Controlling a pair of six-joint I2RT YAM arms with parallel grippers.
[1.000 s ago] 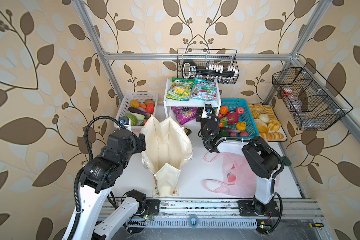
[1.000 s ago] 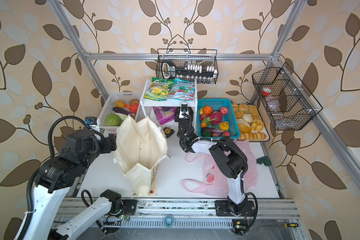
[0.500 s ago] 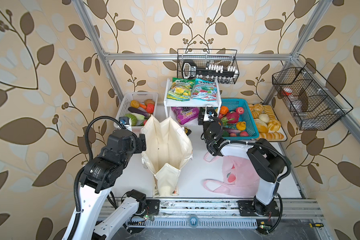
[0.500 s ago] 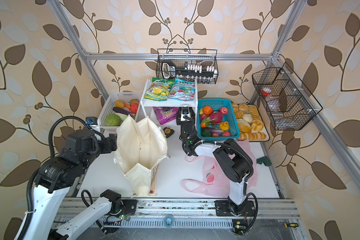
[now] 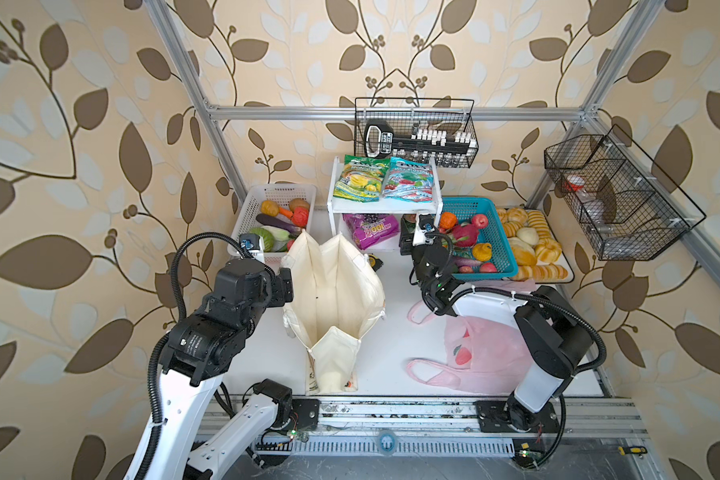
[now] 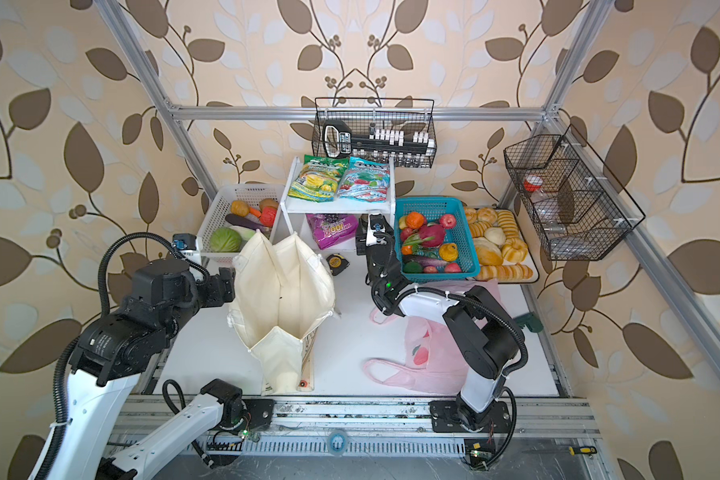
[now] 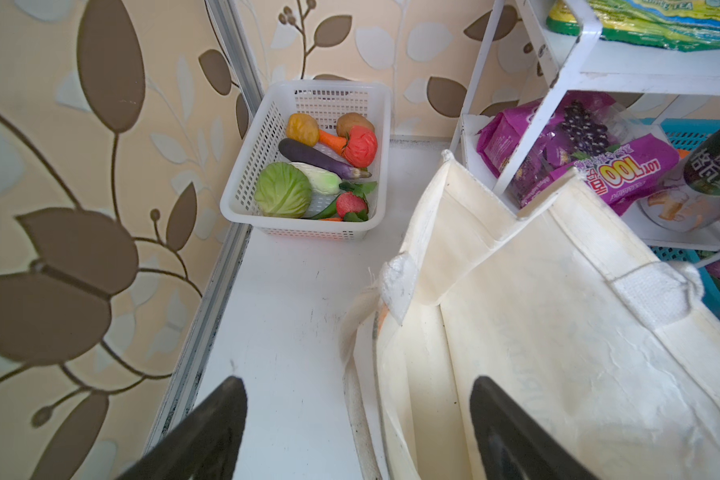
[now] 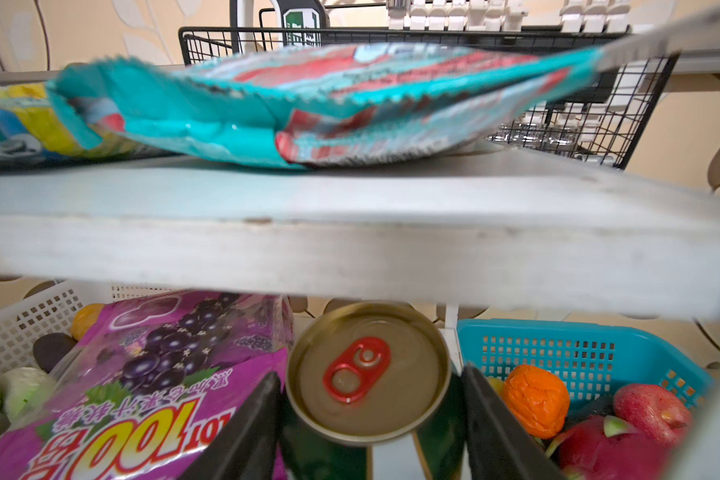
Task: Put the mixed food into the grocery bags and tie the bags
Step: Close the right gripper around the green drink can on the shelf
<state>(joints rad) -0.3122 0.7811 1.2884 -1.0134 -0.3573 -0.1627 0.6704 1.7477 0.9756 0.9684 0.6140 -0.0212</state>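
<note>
Pinching one green can [image 8: 368, 374] between two fingers [image 8: 250, 436].

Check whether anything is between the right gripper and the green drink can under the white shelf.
Nothing visible. The fingers of the right gripper flank the green drink can. The purple snack packet lies beside it, and the white shelf board sits just above; neither is in between.

On the white desk [image 5: 395, 291] the cream canvas tote [image 5: 333, 291] stands left of the flat pink plastic bag [image 5: 483, 357]. Behind them, the white two-tier shelf [image 5: 385, 204] carries the teal-and-red snack packet [image 5: 408, 183] on top. Beneath lies the purple snack packet [image 5: 373, 230], with the green drink can [image 8: 368, 374] to its right.
</note>
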